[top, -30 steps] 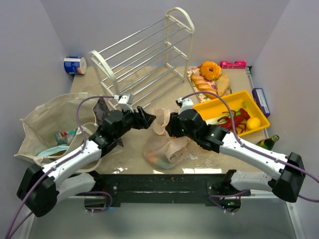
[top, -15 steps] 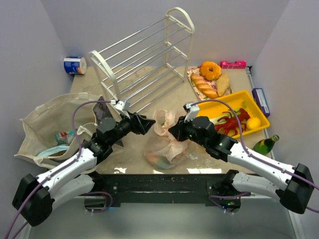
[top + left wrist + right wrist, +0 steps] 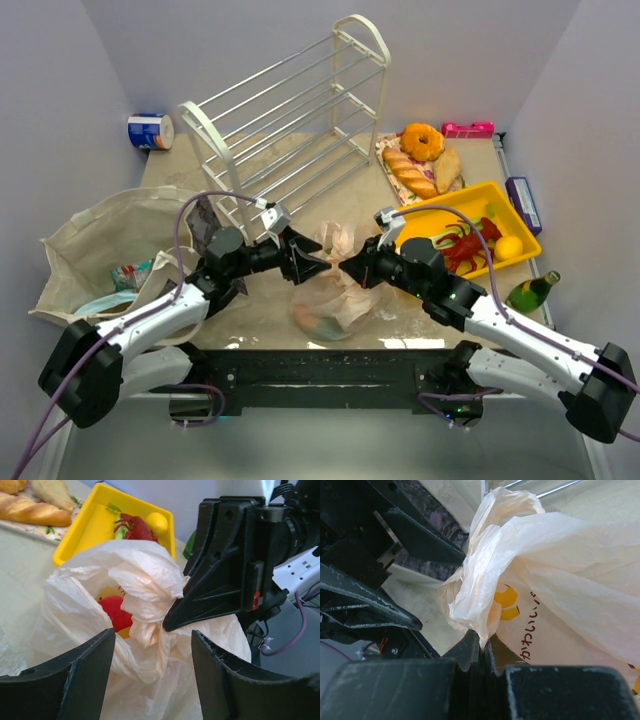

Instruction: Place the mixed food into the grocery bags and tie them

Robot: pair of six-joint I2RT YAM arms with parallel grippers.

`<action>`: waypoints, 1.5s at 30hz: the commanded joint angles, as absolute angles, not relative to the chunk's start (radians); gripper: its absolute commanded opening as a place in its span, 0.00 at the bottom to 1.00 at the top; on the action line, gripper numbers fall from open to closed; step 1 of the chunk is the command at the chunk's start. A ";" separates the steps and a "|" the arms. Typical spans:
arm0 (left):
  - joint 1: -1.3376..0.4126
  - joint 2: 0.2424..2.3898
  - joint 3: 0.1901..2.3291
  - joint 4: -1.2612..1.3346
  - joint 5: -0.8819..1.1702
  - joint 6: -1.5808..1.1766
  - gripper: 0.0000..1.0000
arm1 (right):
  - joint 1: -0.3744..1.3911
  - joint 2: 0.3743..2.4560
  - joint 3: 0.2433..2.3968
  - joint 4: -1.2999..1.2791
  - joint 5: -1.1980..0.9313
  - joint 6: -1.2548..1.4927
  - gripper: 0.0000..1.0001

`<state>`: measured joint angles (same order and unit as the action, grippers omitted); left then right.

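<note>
At the far left the beige cloth tote [image 3: 90, 235] lay slumped and creased, its mouth open on a crinkly green-white snack packet [image 3: 130, 272] and a light blue packet [image 3: 103, 302]. Behind it a white wire rack [image 3: 300, 110] stood upright.

My left gripper [image 3: 152, 665] stood wide, one black finger either side of the bunched plastic at the neck of the peach-pink plastic bag [image 3: 100, 580]. I could not tell whether either finger touched it. The bag sat at the middle of the table, between my two arms, thin, translucent and heavily wrinkled. A smooth red toy fruit [image 3: 117, 612] showed through its open mouth, with something yellow just behind.

My right gripper [image 3: 482, 647] was pinched tight on a gathered fold of that bag's rim, its jaws meeting with only film between them.

To the right stood the glossy yellow tray [image 3: 85, 527] with the red lobster [image 3: 135, 527] in it, and beyond it crusty bread loaves [image 3: 412, 172] and a donut [image 3: 422, 140].

On the bag's side ran brown Japanese-looking characters [image 3: 530, 630] beside a yellow printed motif. I could not read them with confidence.
</note>
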<state>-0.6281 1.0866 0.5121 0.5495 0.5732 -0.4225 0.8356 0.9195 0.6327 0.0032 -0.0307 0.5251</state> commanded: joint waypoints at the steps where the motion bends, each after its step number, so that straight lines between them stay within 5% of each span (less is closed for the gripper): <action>1: -0.620 1.134 0.571 0.676 0.689 -0.380 0.66 | 0.824 0.891 0.614 0.071 -0.101 0.517 0.00; 5: -0.620 1.143 0.563 0.706 0.670 -0.394 0.57 | 0.816 0.888 0.603 0.071 -0.110 0.517 0.00; 11: -0.627 1.019 0.593 0.638 0.643 -0.341 0.59 | 0.801 0.888 0.597 0.069 -0.135 0.518 0.00; 18: -0.629 1.133 0.606 0.627 0.745 -0.347 0.49 | 0.788 0.877 0.592 0.083 -0.163 0.522 0.00; 45: -0.630 1.249 0.626 0.552 0.727 -0.278 0.42 | 0.762 0.857 0.571 0.094 -0.202 0.520 0.00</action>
<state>-0.6285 1.2362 0.6006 0.5007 0.6903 -0.2916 0.7673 0.8738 0.5678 0.0513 -0.1768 0.5274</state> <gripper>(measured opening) 0.433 0.025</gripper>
